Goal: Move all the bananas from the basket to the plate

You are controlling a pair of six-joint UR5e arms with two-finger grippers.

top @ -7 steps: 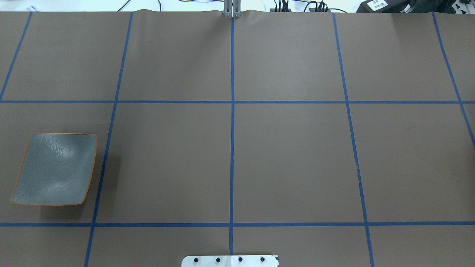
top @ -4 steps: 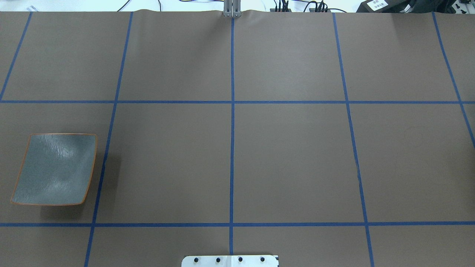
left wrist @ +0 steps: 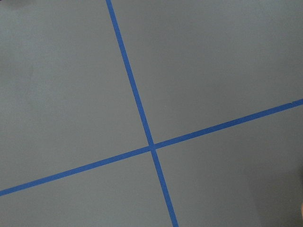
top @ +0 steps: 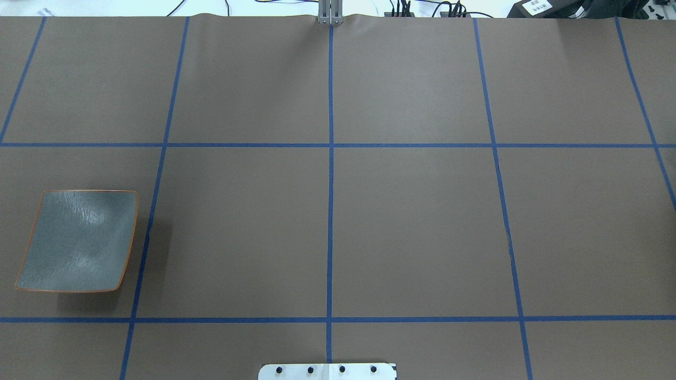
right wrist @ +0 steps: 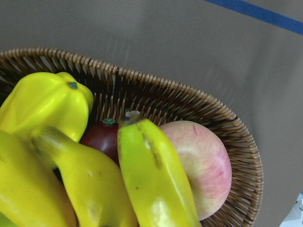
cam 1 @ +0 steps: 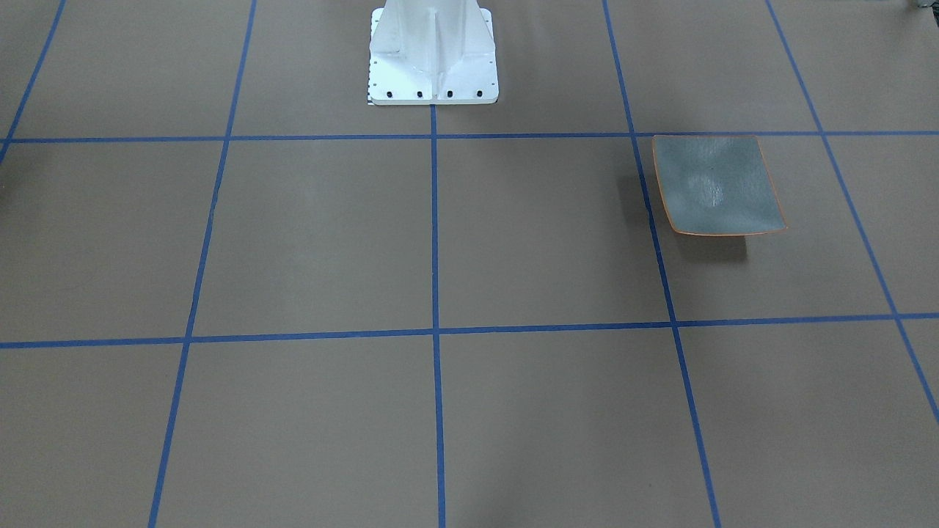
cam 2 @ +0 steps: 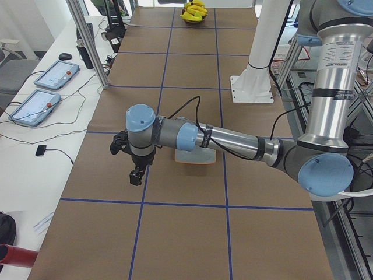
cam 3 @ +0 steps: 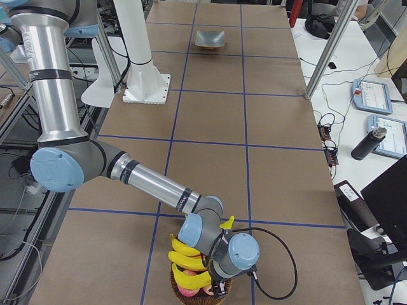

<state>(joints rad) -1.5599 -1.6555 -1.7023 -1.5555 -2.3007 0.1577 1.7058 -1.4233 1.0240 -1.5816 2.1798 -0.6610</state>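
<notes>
The plate (top: 79, 240) is bare and lies at the table's left near side; it also shows as the plate (cam 1: 715, 185) and the plate (cam 3: 209, 39). At the table's right end a wicker basket (cam 3: 200, 291) holds yellow bananas (cam 3: 186, 250). Close up, a banana (right wrist: 156, 179) leans on the basket rim (right wrist: 189, 94), with another banana (right wrist: 90, 184) beside it. My right gripper (cam 3: 218, 287) hangs just over the basket; it is open. My left gripper (cam 2: 135, 175) hovers above the table beside the plate (cam 2: 195, 159), and it is also open.
A pink apple (right wrist: 199, 165), a dark red fruit (right wrist: 102, 137) and a lumpy yellow fruit (right wrist: 47, 101) share the basket. The white robot pedestal (cam 1: 433, 51) stands mid-table. Metal posts (cam 2: 87, 41), tablets (cam 2: 49, 76) and a bottle (cam 3: 367, 143) line the operators' side.
</notes>
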